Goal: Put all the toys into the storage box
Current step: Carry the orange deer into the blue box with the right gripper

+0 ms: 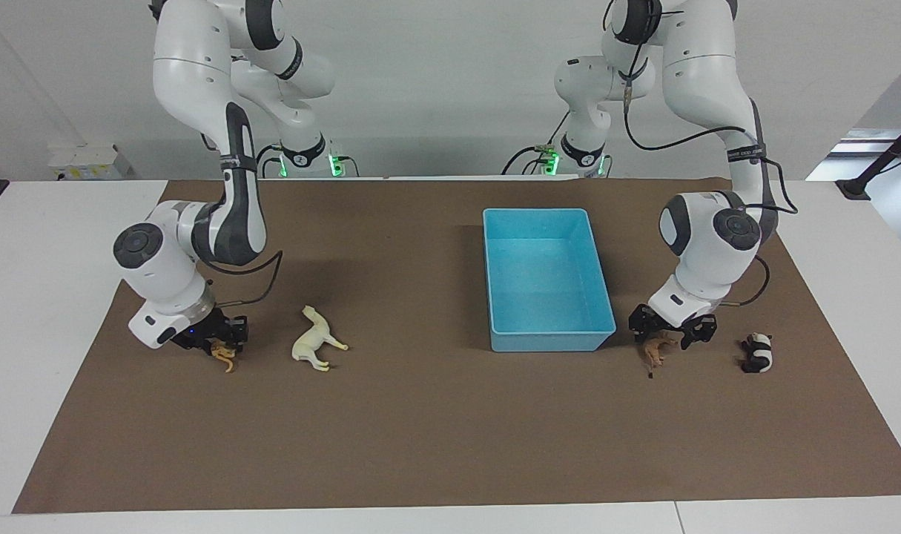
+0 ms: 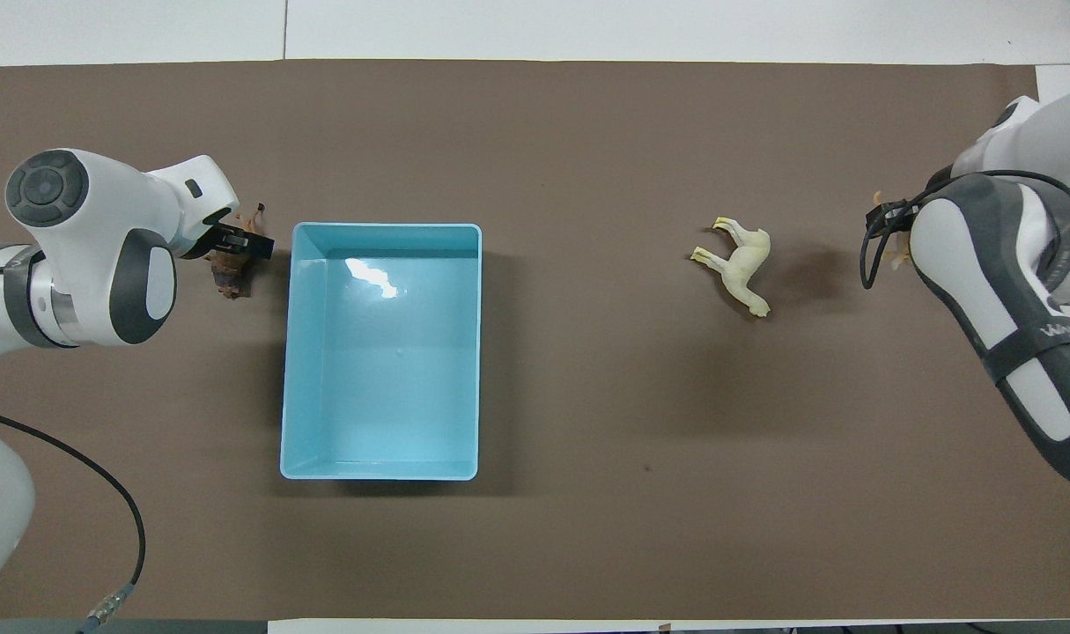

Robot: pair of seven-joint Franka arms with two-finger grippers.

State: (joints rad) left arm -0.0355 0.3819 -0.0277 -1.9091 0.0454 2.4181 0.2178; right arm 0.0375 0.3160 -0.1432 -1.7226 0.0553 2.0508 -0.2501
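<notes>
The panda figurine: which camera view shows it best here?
The facing view. The panda lies in plain sight on the brown mat, toward the left arm's end of the table, past the brown animal from the storage box. The overhead view does not show it.

1. Both arms (image 1: 198, 74) were glossy white shells with rounded segments.
2. Dark grey bands and panels wrapped the joints, and round dark grey caps (image 1: 739, 225) closed the wrist ends.
3. Black cables (image 1: 687, 137) ran along each forearm, strapped on by a black band with small white lettering.
4. The grippers were black, on white wrist blocks.
5. Green lights glowed at the bases (image 1: 335, 165).
</notes>
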